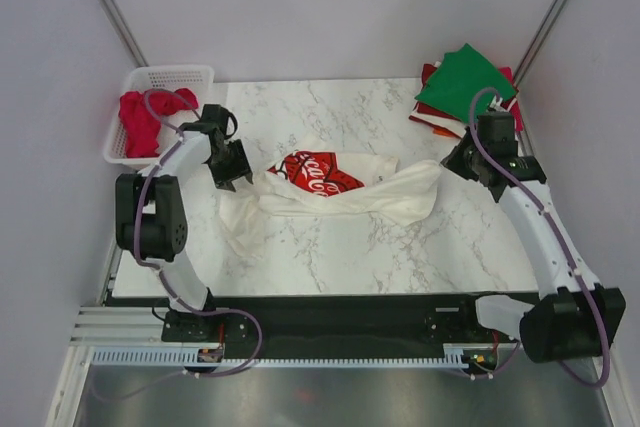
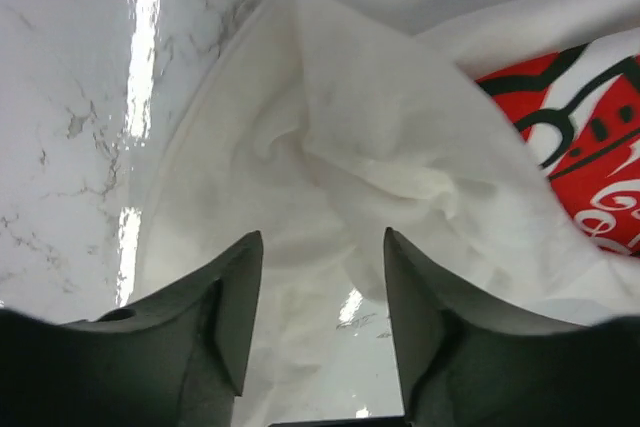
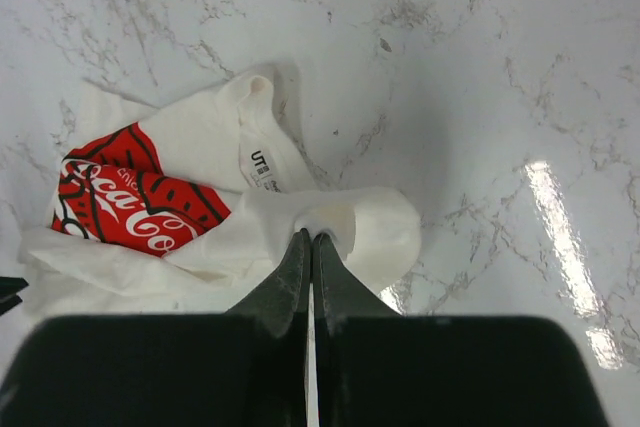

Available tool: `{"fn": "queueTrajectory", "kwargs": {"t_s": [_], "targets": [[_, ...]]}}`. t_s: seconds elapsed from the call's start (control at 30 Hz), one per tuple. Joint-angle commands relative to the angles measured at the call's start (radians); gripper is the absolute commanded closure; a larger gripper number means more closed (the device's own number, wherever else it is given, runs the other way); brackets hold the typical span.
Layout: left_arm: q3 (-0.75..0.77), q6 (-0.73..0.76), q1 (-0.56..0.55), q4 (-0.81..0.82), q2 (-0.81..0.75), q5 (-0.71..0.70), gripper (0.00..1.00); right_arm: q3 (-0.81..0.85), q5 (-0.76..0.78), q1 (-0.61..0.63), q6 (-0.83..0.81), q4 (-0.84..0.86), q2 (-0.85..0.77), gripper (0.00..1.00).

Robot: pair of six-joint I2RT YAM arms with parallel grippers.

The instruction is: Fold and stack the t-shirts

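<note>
- A white lattice basket (image 1: 168,77) stands at the back left corner of the bench (image 1: 330,257), with a red shirt (image 1: 140,122) crumpled inside it.
- The left tool (image 1: 232,169), just right of the basket, hangs over the left end of the white shirt (image 1: 340,197). In the left wrist view, the left tool (image 2: 322,247) has its jaws partly apart. Creased white cloth (image 2: 350,127) lies under and ahead of them, and nothing is pinched between them.
- The white shirt lies as a rumpled band across the middle of the bench. Its red print (image 1: 315,172) faces up, left of centre, and a loose flap trails toward the near edge on the left.
- The right tool (image 1: 455,159) is at the band's right end. In the right wrist view, the right tool (image 3: 309,239) has its jaws closed tight on a fold of the white shirt (image 3: 200,142). The collar label (image 3: 262,169) shows just beyond.
- A green shirt (image 1: 465,82) tops a pile at the back right corner, with dark red and orange edges showing beneath it.
</note>
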Motion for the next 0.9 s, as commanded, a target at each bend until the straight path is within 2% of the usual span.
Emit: {"fn": "queueTrajectory", "kwargs": {"t_s": [0.0,0.07,0.13,0.27,0.37,0.6,0.73,0.77,0.87], "targets": [[0.006,0.032,-0.014,-0.021,-0.143,0.099,0.36,0.068,0.009,-0.006,0.010,0.079,0.057,1.00],[-0.005,0.031,-0.024,-0.015,-0.210,0.047,0.34,0.049,0.004,-0.006,0.003,0.100,0.059,1.00],[-0.026,0.020,-0.031,-0.013,-0.261,-0.019,0.36,0.029,0.004,-0.006,0.002,0.122,0.062,1.00],[-0.100,-0.021,-0.032,0.051,-0.300,-0.061,0.42,-0.030,-0.043,-0.006,0.005,0.160,0.076,1.00],[-0.129,-0.069,-0.037,0.105,-0.274,-0.058,0.45,-0.047,-0.062,-0.006,0.002,0.182,0.088,1.00],[-0.100,-0.132,-0.038,0.163,-0.153,-0.085,0.44,-0.059,-0.102,-0.008,-0.020,0.192,0.096,1.00],[-0.143,-0.149,-0.054,0.205,-0.152,-0.119,0.53,-0.074,-0.119,-0.006,-0.029,0.195,0.088,1.00],[-0.170,-0.152,-0.054,0.221,-0.155,-0.125,0.58,-0.079,-0.122,-0.006,-0.030,0.194,0.083,1.00],[-0.218,-0.173,-0.055,0.264,-0.165,-0.147,0.63,-0.085,-0.123,-0.006,-0.039,0.194,0.083,1.00]]}}
